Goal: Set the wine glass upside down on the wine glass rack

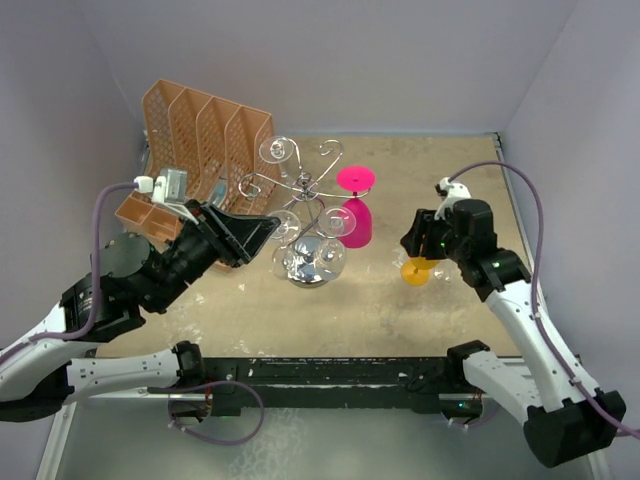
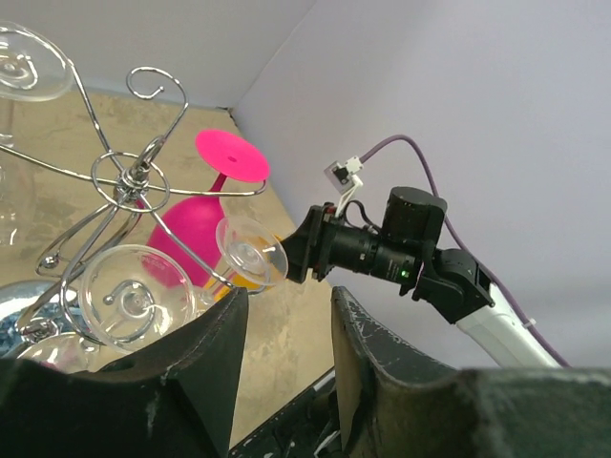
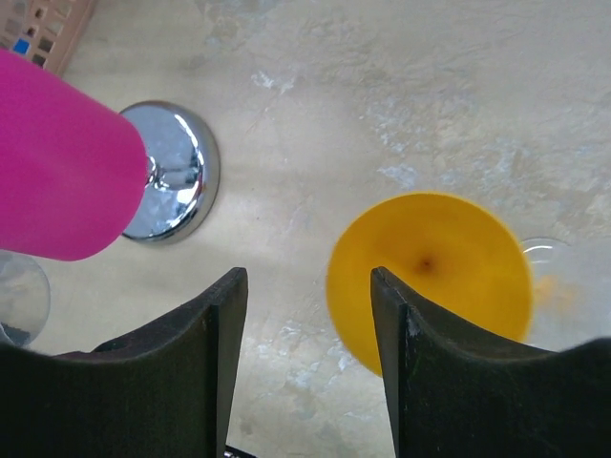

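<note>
**Top external view.** The wine glass rack (image 1: 305, 188) stands mid-table on its shiny round base and is already crowded. A pink glass (image 1: 357, 220) hangs upside down on its right side, and clear glasses (image 1: 276, 150) hang on other arms. Hazard: a glass brought in from the right must pass the pink glass, and a bump could unseat it or rock the rack. The orange wine glass (image 1: 418, 272) is on the table (image 1: 380, 300), well apart from the rack and directly under the right gripper (image 1: 415, 248). The left gripper (image 1: 262, 232) hovers just beside the rack's left side. An orange file organizer (image 1: 200, 125) stands behind it.

**Left wrist view.** The left gripper (image 2: 286, 305) has its jaws apart with nothing between them. Hazard: they are near the wire scrolls and the hanging clear bowls, so a small advance could knock them.

**Right wrist view.** The right gripper (image 3: 307, 286) has its jaws apart and grips nothing. The orange wine glass (image 3: 430, 272) shows below as a blurred round disc, off-centre. Most of it lies beneath the jaw on the picture's right, and only its edge is in the gap. Hazard: closing from this offset would likely pinch the rim or push the glass aside rather than seize it. Whether the glass stands upright or lies on its side cannot be told.
</note>
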